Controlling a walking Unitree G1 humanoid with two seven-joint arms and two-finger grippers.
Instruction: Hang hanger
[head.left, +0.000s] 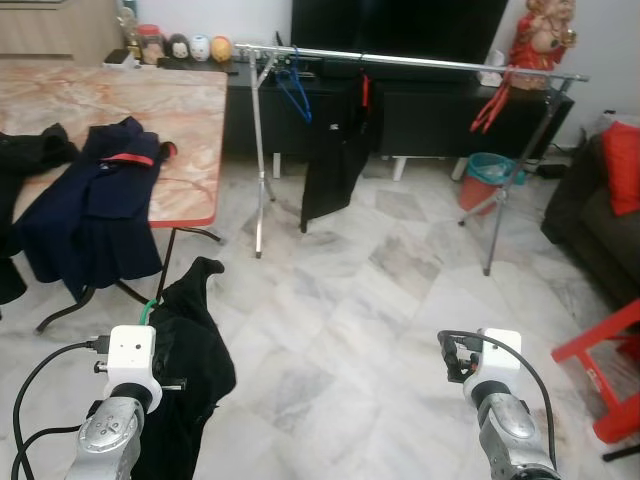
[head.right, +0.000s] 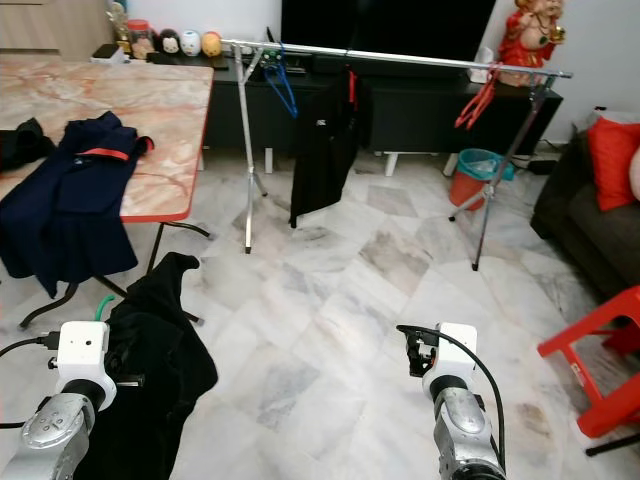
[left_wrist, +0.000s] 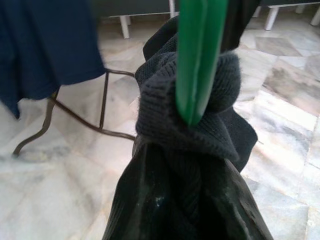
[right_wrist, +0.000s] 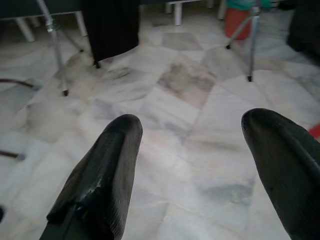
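I see the marble floor (head.left: 350, 330) ahead, and beyond my fingers the long rail (head.left: 420, 62) spans the room on its stand, well apart from both arms. To my left stands the worktop (head.left: 190, 120) with a navy jacket (head.left: 95, 200) draped over its edge. On the rail hang a black garment (head.left: 330, 165), a blue hanger (head.left: 293, 90) and a red hanger (head.left: 490, 108). Far right, past the right fingers, sit a dark sofa (head.left: 600, 215) and a red stool (head.left: 605, 365). At my left, a black coat (head.left: 190, 360) hangs from the green hanger (left_wrist: 197, 55), which the left gripper (left_wrist: 190, 210) has clamped; in the left wrist view the green hanger rises straight out from between the fingers with the coat's knit collar bunched around it. The right gripper (right_wrist: 200, 165) is held low over the bare floor, its fingers (right_wrist: 107, 165) spread wide apart with nothing between them.
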